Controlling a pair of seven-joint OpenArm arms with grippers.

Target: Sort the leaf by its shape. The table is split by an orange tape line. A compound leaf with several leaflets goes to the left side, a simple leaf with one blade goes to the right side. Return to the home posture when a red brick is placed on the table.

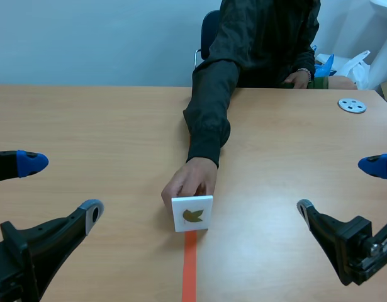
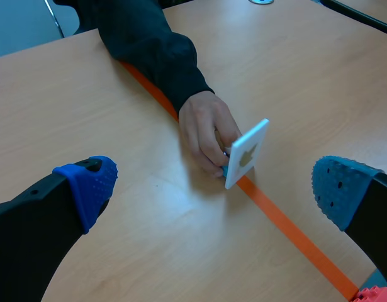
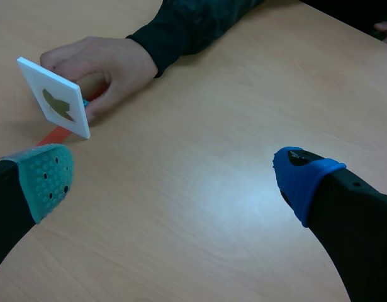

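A white card (image 1: pixel 192 213) with an olive-green leaf picture stands upright on the near part of the orange tape line (image 1: pixel 190 270). A person's hand (image 1: pixel 190 182) holds it from behind. The leaf shows a few lobes; its exact shape is hard to read. My left gripper (image 1: pixel 60 189) is open at the near left, well apart from the card. My right gripper (image 1: pixel 340 187) is open at the near right. In the left wrist view the card (image 2: pixel 246 153) and hand (image 2: pixel 206 129) lie ahead of my open gripper (image 2: pixel 213 189). The right wrist view has the card (image 3: pixel 55 97) ahead of the open gripper (image 3: pixel 174 176), off to one side.
The person sits across the table, a dark sleeve (image 1: pixel 209 107) reaching over the middle. A grey round disc (image 1: pixel 352 106) lies at the far right. A small red studded piece (image 2: pixel 372 294) shows beside my left gripper's finger, near the tape (image 2: pixel 287 226).
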